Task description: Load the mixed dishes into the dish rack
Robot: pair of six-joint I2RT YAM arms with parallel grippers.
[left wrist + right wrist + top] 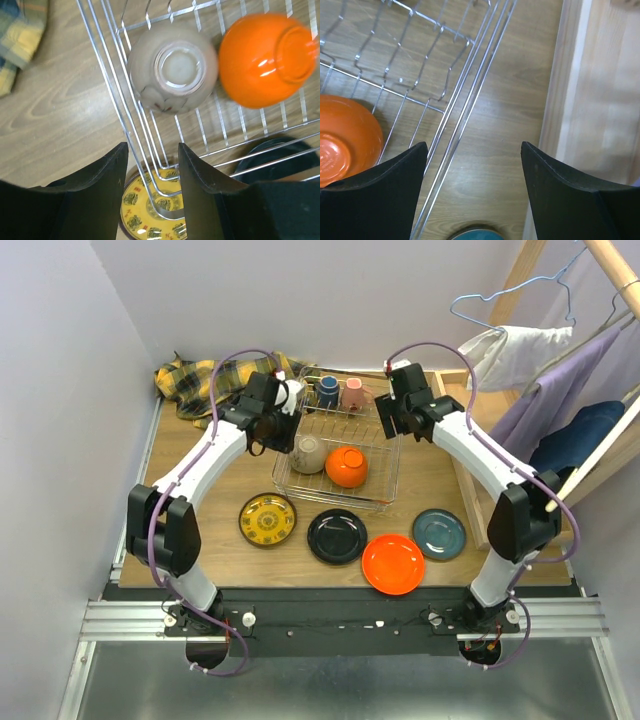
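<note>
The wire dish rack (385, 472) holds an upturned beige bowl (308, 453) and an upturned orange bowl (346, 466), with a blue cup and a pink cup at its back. Yellow (268, 520), black (336, 536), orange (393, 563) and teal (439, 534) plates lie on the table in front. My left gripper (152, 150) is open and empty above the rack's front left corner (125, 125), near the beige bowl (172, 67). My right gripper (474, 147) is open and empty over the rack's right edge (470, 100). No black bowl shows.
A yellow plaid cloth (195, 380) lies at the back left. A wooden frame (470, 480) runs along the right of the rack, also in the right wrist view (590, 100). Clothes on hangers (520, 350) hang at the far right.
</note>
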